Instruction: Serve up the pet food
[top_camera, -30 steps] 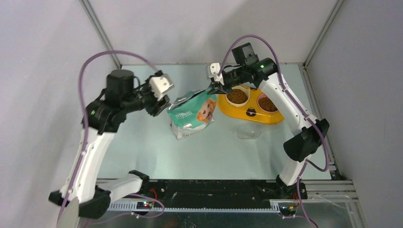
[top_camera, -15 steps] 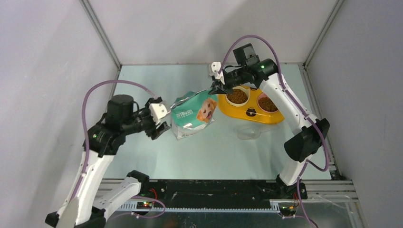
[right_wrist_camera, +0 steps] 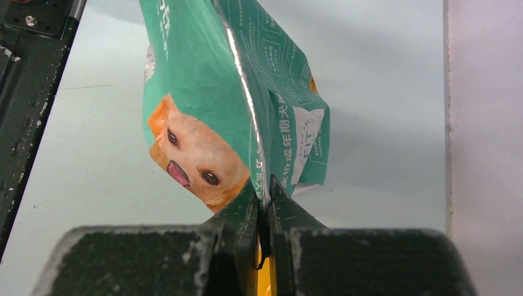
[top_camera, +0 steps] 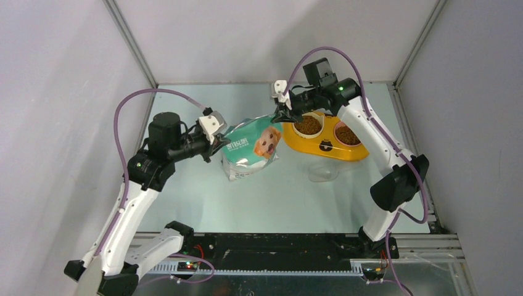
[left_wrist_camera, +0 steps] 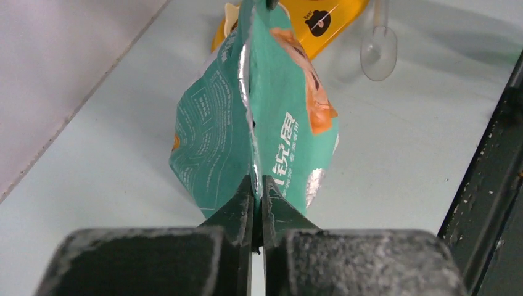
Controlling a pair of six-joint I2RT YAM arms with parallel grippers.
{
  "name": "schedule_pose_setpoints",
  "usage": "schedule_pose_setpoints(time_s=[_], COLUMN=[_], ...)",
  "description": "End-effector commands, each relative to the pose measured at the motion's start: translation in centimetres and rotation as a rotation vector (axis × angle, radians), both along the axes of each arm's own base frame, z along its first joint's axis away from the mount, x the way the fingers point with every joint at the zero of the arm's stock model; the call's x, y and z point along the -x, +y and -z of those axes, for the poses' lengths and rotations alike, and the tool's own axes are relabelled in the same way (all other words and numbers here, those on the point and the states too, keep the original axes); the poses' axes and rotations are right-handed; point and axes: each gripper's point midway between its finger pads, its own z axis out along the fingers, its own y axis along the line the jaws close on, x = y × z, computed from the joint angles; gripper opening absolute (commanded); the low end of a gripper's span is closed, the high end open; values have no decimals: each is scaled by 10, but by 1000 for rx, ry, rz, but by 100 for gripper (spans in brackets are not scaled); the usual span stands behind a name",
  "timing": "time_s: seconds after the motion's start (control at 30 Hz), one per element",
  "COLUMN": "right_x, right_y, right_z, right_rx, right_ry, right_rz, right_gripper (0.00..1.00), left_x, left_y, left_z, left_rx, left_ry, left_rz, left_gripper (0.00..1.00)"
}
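Left gripper [left_wrist_camera: 258, 203] and right gripper [right_wrist_camera: 265, 197] are each clamped on a top corner of the bag [top_camera: 250, 148], pet food [top_camera: 307, 125] sits in the feeder [top_camera: 321, 148] bowls, so tugging unevenly could rip it or spill more.

Pet food bag [right_wrist_camera: 203, 92] reads "FIT" (white panel) beside Chinese "成年期犬".

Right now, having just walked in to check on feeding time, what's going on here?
Both arms hold the teal bag between them: the left claw is shut on one top corner, the right claw on the other. Kibble already sits in both bowls of the yellow feeder, and the clear scoop lies on the table.
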Motion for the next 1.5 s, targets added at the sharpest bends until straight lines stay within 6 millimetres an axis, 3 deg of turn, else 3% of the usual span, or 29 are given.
schedule_pose_setpoints(time_s=[0.0,0.07,0.13,0.23,0.37,0.5,0.53,0.57,0.6,0.63,0.67,0.7,0.73,0.77,0.8,0.87,0.93,1.1,1.23,1.33,1.47], right_x=[25,32,39,53,67,80,80,80,82,81,79,79,79,79,79,80,82,85,84,79,71], right_y=[-13,-17,-20,-23,-25,-26,-27,-25,-26,-25,-23,-22,-20,-19,-16,-10,-4,15,27,33,34], right_z=[-17,-33,-51,-81,-99,-87,-70,-69,-56,-53,-46,-44,-42,-43,-43,-44,-44,-46,-52,-59,-64], right_rx=[1,-20,-48,-98,-121,-97,-69,-76,-58,-61,-58,-58,-63,-68,-77,-86,-85,-83,-103,-122,-130], right_ry=[34,23,13,24,54,82,128,122,165,168,193,206,228,236,250,261,262,254,276,271,237], right_rz=[6,11,17,31,32,25,46,51,65,67,74,76,77,74,65,44,26,10,16,33,64], right_gripper=[0,0,0,0,0,0,0,0,0,2,15,22,32,37,43,47,49,49,45,39,23], left_x=[-9,-11,-12,-16,-15,-2,-1,1,1,2,0,0,-1,1,3,4,4,3,2,3,8], left_y=[17,29,39,53,62,50,48,43,41,38,36,34,33,30,27,22,16,6,-1,-5,-4], left_z=[-13,-10,-22,-67,-93,-75,-64,-59,-51,-48,-43,-41,-38,-37,-35,-33,-32,-34,-39,-43,-36], left_rx=[-96,-170,-183,-183,-228,-203,-193,-174,-154,-130,-119,-99,-91,-75,-62,-29,2,38,56,65,28], left_ry=[-111,-150,-195,-312,-364,-261,-221,-202,-176,-156,-150,-134,-127,-111,-99,-76,-63,-73,-81,-77,-78], left_rz=[-40,-54,-76,-117,-94,5,19,42,43,44,44,45,46,57,73,91,104,140,168,180,201], left_gripper=[1,0,0,0,0,0,0,0,0,0,0,0,7,15,29,42,46,44,36,33,18])
